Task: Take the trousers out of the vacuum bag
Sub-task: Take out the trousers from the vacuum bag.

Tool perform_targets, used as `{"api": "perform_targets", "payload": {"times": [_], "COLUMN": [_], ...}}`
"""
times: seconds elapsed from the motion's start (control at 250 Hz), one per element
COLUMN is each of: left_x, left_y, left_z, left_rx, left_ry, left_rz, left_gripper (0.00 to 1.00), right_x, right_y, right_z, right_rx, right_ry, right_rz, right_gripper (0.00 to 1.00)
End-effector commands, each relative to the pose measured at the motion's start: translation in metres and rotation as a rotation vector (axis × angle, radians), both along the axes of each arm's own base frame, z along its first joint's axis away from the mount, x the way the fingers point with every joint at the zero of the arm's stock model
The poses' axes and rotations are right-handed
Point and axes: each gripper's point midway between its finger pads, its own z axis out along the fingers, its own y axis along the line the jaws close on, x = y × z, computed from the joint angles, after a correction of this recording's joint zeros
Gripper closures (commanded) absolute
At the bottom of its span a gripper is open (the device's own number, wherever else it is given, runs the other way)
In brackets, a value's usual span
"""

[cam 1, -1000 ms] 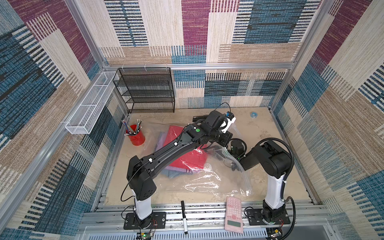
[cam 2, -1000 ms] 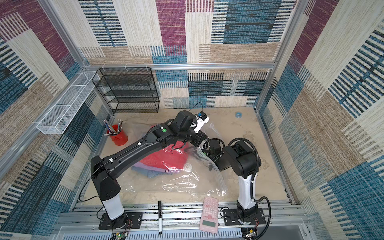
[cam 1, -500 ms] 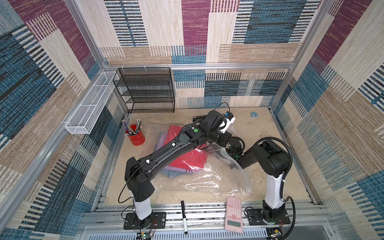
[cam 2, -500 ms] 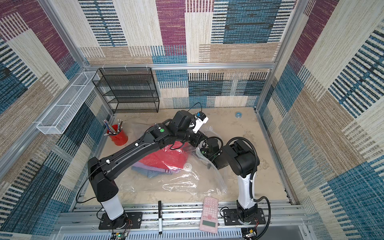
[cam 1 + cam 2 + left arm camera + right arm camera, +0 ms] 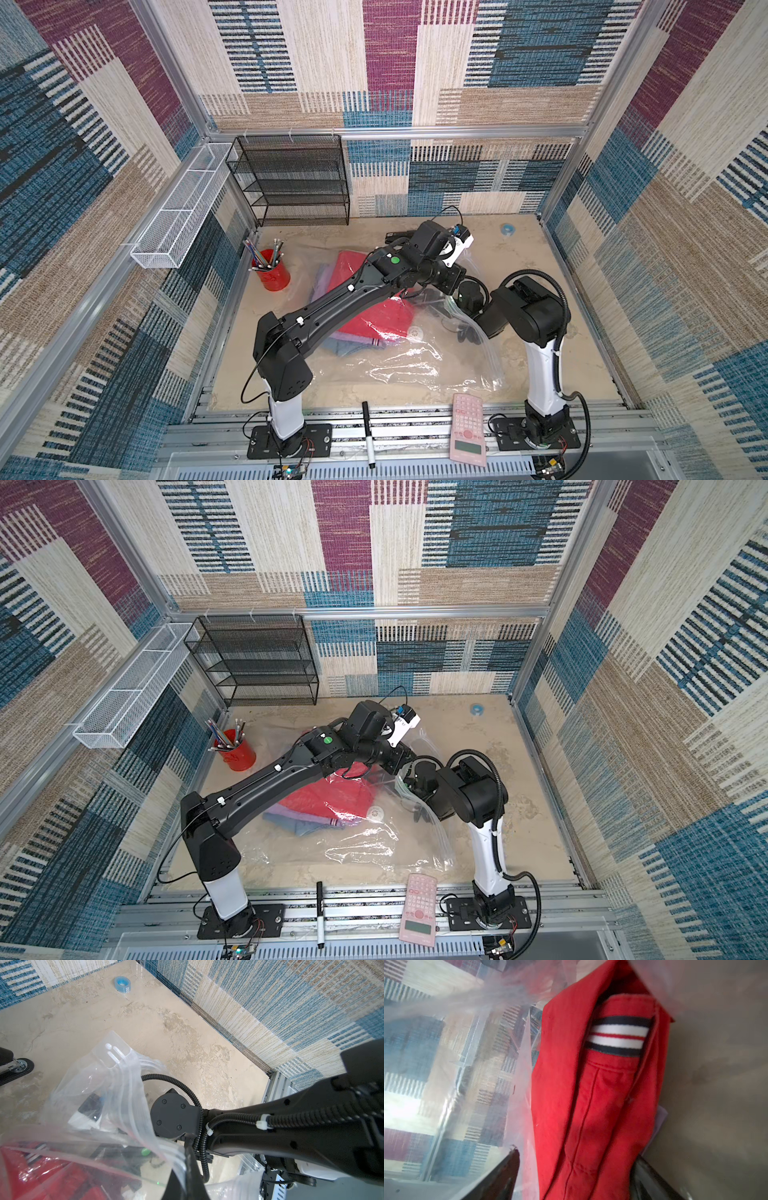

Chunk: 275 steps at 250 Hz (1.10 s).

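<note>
Both top views: trousers (image 5: 380, 321) lie inside the clear bag (image 5: 415, 370) on the table (image 5: 519, 257) | left wrist: left gripper (image 5: 186, 1153) pinches the bag's edge tight | right wrist: right gripper (image 5: 577, 1155) gapes wide, red trousers between its fingers (image 5: 502, 1176).

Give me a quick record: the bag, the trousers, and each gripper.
vacuum bag: clear, on the table, zip edge lifted
left gripper: shut on the bag's zip edge
right gripper: open, apparently inside the bag mouth, facing the red trousers
red trousers: in the bag, topmost
lilac trousers: under the red
denim trousers: at the bottom
taken out: none
</note>
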Motion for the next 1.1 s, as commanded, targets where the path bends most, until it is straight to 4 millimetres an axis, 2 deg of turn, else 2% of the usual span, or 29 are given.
{"api": "perform_targets", "payload": {"times": [0.0, 0.144, 0.364, 0.428, 0.576, 0.856, 0.996, 1.096], "left_x": [-0.002, -0.004, -0.005, -0.006, -0.005, -0.006, -0.011, -0.014], "left_y": [-0.009, -0.01, -0.01, -0.01, -0.01, -0.015, -0.018, -0.021], "left_z": [0.017, 0.018, 0.018, 0.018, 0.019, 0.016, 0.021, 0.025], "left_rx": [-0.059, -0.063, -0.062, -0.061, -0.063, -0.063, -0.069, -0.075], "left_ry": [-0.025, -0.027, -0.026, -0.026, -0.03, -0.018, -0.032, -0.043], "left_rz": [-0.037, -0.044, -0.045, -0.048, -0.046, -0.057, -0.074, -0.086], "left_gripper": [1.0, 1.0, 1.0, 1.0, 1.0, 1.0, 1.0, 1.0], "right_x": [-0.007, -0.014, -0.028, -0.028, -0.021, -0.022, -0.011, -0.012], "right_y": [0.007, 0.012, 0.006, 0.009, 0.017, 0.024, 0.035, 0.036], "right_z": [0.007, 0.029, 0.06, 0.057, 0.035, 0.05, 0.037, 0.043], "right_rx": [0.02, 0.067, 0.192, 0.188, 0.121, 0.206, 0.133, 0.143], "right_ry": [-0.014, -0.1, -0.195, -0.184, -0.127, -0.152, -0.127, -0.144], "right_rz": [0.049, 0.082, 0.092, 0.109, 0.108, 0.148, 0.133, 0.131], "right_gripper": [0.19, 0.21, 0.27, 0.27, 0.24, 0.29, 0.28, 0.31]}}
